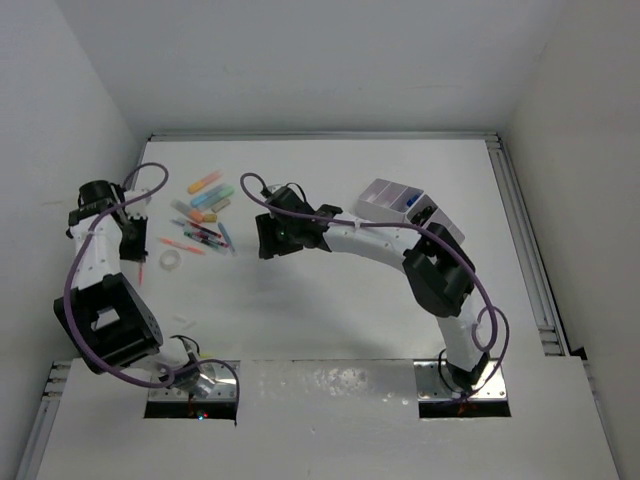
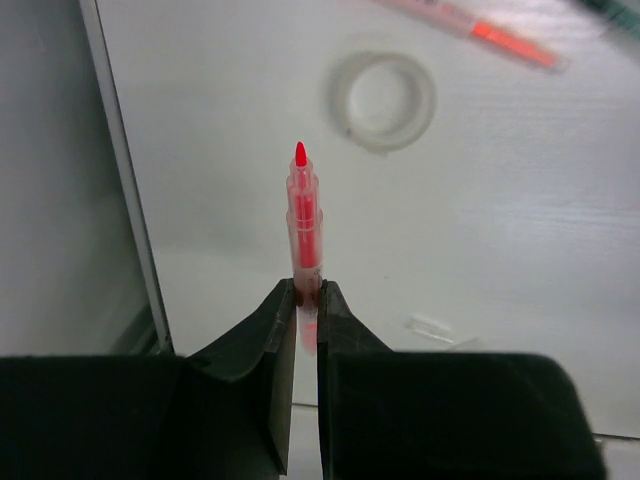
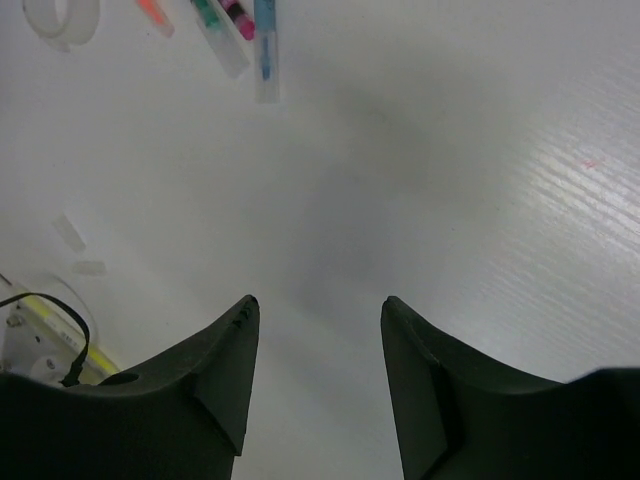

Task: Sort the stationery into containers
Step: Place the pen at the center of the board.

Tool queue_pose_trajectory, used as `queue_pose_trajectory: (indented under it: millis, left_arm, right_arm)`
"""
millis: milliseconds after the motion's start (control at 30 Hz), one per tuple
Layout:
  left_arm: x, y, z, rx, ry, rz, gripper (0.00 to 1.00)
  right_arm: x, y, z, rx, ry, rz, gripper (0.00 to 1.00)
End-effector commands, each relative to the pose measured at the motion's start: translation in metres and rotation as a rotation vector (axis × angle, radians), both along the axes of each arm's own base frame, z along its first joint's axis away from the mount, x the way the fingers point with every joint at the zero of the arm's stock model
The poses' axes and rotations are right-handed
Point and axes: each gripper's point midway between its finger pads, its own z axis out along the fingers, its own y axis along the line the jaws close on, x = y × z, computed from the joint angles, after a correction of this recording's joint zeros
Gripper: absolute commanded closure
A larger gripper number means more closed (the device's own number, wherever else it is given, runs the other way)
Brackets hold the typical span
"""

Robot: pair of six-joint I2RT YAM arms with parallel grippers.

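My left gripper (image 2: 308,290) is shut on the end of a thin red pen (image 2: 304,215), which sticks out forward above the table; in the top view this gripper (image 1: 133,245) hangs at the far left. Pastel highlighters and pens (image 1: 205,208) lie in a loose group behind it. My right gripper (image 3: 318,305) is open with nothing between its fingers, and it hovers over bare table at mid-table (image 1: 262,238), just right of that group. The white and lilac organiser (image 1: 390,192) stands at the back right, with a blue-capped piece (image 1: 412,200) inside.
A clear tape ring (image 2: 381,100) lies on the table to the right of the held pen, also the tape ring (image 1: 172,259) near the left arm. An orange-red pen (image 2: 490,28) lies beyond it. A metal rail (image 2: 125,180) borders the table's left edge. A blue pen (image 3: 265,50) lies to the left of the right gripper.
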Motion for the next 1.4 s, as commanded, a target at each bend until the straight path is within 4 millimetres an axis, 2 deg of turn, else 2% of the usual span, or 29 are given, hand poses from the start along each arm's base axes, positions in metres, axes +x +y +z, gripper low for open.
queue_pose_trajectory:
  millis: [0,167,267,333,400,467,600,633,667,700,733,767,800,833,867,900,933,967,1000,1033,1067,1100,1133,1167,1200,1233,1367]
  left_arm:
    - [-0.02,0.023,-0.019,0.118,0.074,0.007,1.0]
    - [-0.048,0.041,-0.058,0.131,0.176,0.045,1.0]
    - [-0.057,0.039,-0.079,0.1,0.236,0.032,1.0]
    - [-0.057,0.033,-0.086,0.064,0.243,0.014,1.0]
    - [-0.05,0.023,-0.082,0.031,0.208,-0.033,1.0]
    - [-0.037,0.01,-0.067,0.039,0.141,-0.099,1.0]
    - [0.004,-0.025,-0.028,0.055,0.015,-0.262,1.0]
    - [0.021,-0.044,-0.015,0.052,-0.008,-0.335,1.0]
    - [0.031,-0.058,-0.017,0.019,-0.001,-0.37,1.0]
    - [0.043,-0.083,-0.015,0.006,0.0,-0.455,1.0]
    - [0.055,-0.099,-0.007,-0.006,-0.011,-0.514,1.0]
    - [0.06,-0.113,-0.014,-0.025,0.018,-0.558,1.0]
    - [0.066,-0.139,-0.015,-0.037,0.024,-0.641,1.0]
    - [0.073,-0.153,-0.011,-0.046,0.017,-0.681,1.0]
    - [0.075,-0.172,-0.012,-0.068,0.017,-0.735,1.0]
    - [0.075,-0.197,-0.019,-0.086,0.032,-0.805,1.0]
    - [0.081,-0.211,-0.018,-0.093,0.021,-0.839,1.0]
    - [0.081,-0.227,-0.02,-0.126,0.023,-0.865,1.0]
    - [0.081,-0.254,-0.035,-0.182,0.063,-0.89,1.0]
    - [0.083,-0.268,-0.029,-0.209,0.042,-0.901,1.0]
    - [0.079,-0.288,-0.042,-0.254,0.084,-0.916,1.0]
    - [0.083,-0.303,-0.04,-0.301,0.077,-0.914,1.0]
    - [0.086,-0.316,-0.042,-0.346,0.068,-0.909,1.0]
    - [0.08,-0.338,-0.046,-0.472,0.093,-0.864,1.0]
    - [0.085,-0.35,-0.045,-0.534,0.064,-0.841,1.0]
    - [0.079,-0.366,-0.043,-0.648,0.087,-0.768,1.0]
    - [0.078,-0.397,-0.047,-0.744,0.081,-0.604,1.0]
  right_arm:
    - [0.005,-0.002,0.028,0.027,-0.06,-0.063,0.48]
    - [0.004,-0.031,0.027,-0.067,-0.093,-0.105,0.48]
    - [0.002,-0.039,0.027,-0.1,-0.092,-0.112,0.48]
    - [0.0,-0.041,0.026,-0.109,-0.085,-0.112,0.48]
    - [-0.002,-0.042,0.025,-0.124,-0.079,-0.111,0.48]
    - [-0.004,-0.046,0.025,-0.137,-0.069,-0.113,0.47]
    - [-0.008,-0.06,0.032,-0.162,-0.084,-0.136,0.45]
    - [-0.008,-0.066,0.035,-0.168,-0.092,-0.145,0.45]
    - [-0.013,-0.077,0.038,-0.177,-0.103,-0.152,0.44]
    - [-0.01,-0.087,0.041,-0.196,-0.128,-0.182,0.44]
    - [-0.015,-0.102,0.034,-0.224,-0.124,-0.206,0.44]
    - [-0.016,-0.112,0.049,-0.205,-0.152,-0.235,0.44]
    - [-0.012,-0.128,0.052,-0.223,-0.177,-0.285,0.44]
    - [-0.014,-0.139,0.055,-0.215,-0.175,-0.333,0.44]
    - [-0.02,-0.155,0.047,-0.234,-0.163,-0.366,0.44]
    - [-0.019,-0.173,0.061,-0.205,-0.177,-0.426,0.44]
    - [-0.021,-0.187,0.063,-0.192,-0.169,-0.495,0.44]
    - [-0.029,-0.205,0.05,-0.218,-0.148,-0.529,0.44]
    - [-0.033,-0.228,0.051,-0.22,-0.158,-0.599,0.44]
    - [-0.036,-0.238,0.051,-0.222,-0.172,-0.623,0.44]
    - [-0.038,-0.247,0.051,-0.223,-0.188,-0.653,0.44]
    - [-0.041,-0.255,0.059,-0.197,-0.208,-0.683,0.45]
    - [-0.046,-0.266,0.051,-0.207,-0.209,-0.721,0.45]
    - [-0.048,-0.271,0.05,-0.198,-0.214,-0.737,0.45]
    - [-0.05,-0.274,0.054,-0.17,-0.221,-0.752,0.45]
    - [-0.054,-0.279,0.047,-0.185,-0.218,-0.754,0.45]
    - [-0.062,-0.294,0.044,-0.231,-0.218,-0.773,0.45]
